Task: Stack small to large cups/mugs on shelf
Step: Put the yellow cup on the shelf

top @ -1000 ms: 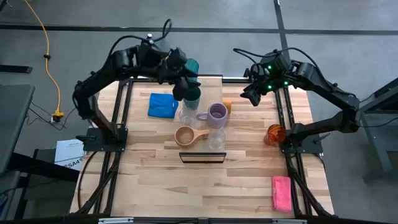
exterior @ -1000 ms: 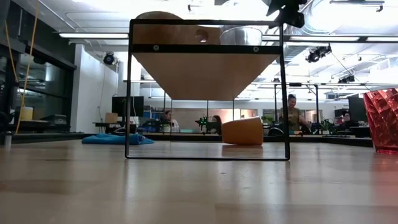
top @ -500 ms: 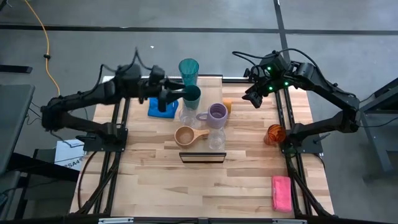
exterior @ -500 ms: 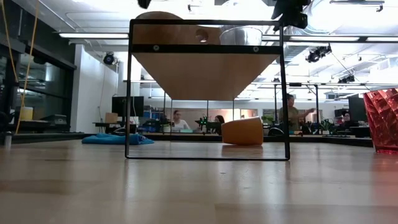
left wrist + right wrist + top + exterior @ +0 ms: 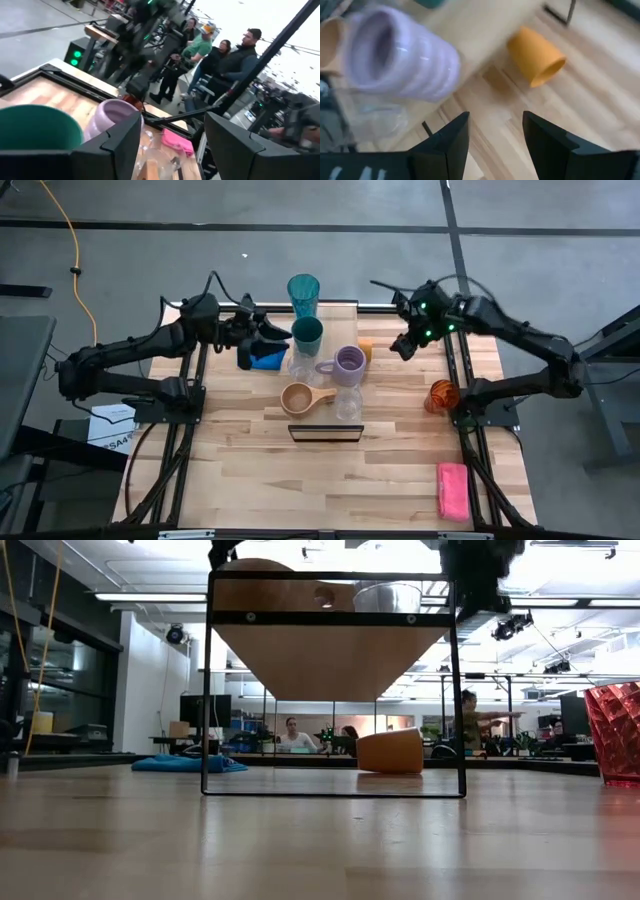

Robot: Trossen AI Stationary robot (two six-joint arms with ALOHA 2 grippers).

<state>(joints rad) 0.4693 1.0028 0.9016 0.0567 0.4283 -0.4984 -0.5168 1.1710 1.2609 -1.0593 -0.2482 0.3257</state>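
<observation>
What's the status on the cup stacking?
Left gripper open, empty, beside dark green cup. Right gripper open, above orange cup lying on its side. Nothing blocking.

Only one piece of print shows: a white sheet of paper (image 5: 104,427) lying on the floor beside the left edge of the counter (image 5: 250,470), in the view from above. Dark letters near its edge look like "SA", with the rest cut off by the frame of the counter, so the whole word cannot be made out. No other writing, label, brand, number or sign can be read on the cups, the shelf, the arms or in the room behind.
</observation>
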